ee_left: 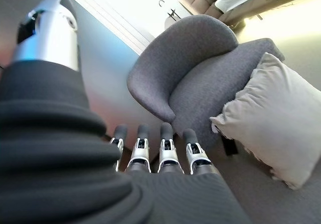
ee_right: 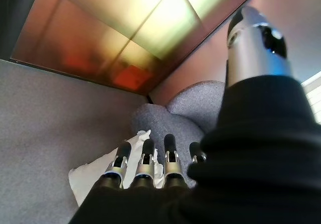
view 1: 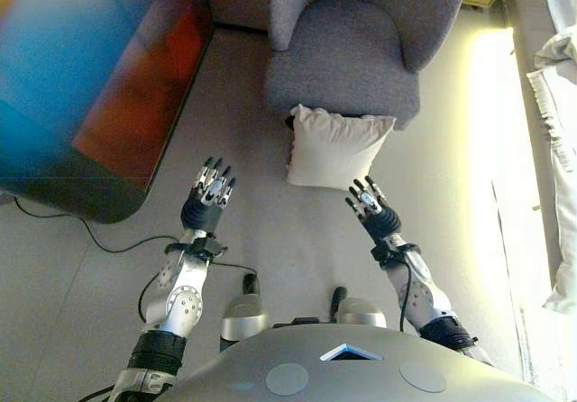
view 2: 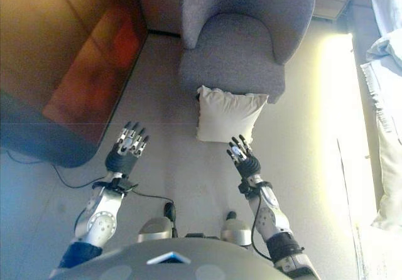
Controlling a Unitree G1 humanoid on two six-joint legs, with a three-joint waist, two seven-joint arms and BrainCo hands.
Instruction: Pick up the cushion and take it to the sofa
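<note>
On grey carpet, cushion (view 1: 334, 147) against grey armchair (view 1: 356, 50); left hand (view 1: 209, 195), right hand (view 1: 368, 203) open, empty.

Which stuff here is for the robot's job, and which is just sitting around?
For the job:
cushion, leaning against the grey armchair
left hand, open, empty
right hand, open, empty

Just lying about:
grey armchair
dark glossy table
white cloth

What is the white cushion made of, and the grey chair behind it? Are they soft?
The cushion looks like cream woven cloth over soft stuffing: it is puffy, its corners pinch to points, and its edges wrinkle. The armchair seems padded and covered in grey, speckled matte fabric, with rounded edges. Both look soft, though that is only a guess from sight.
</note>
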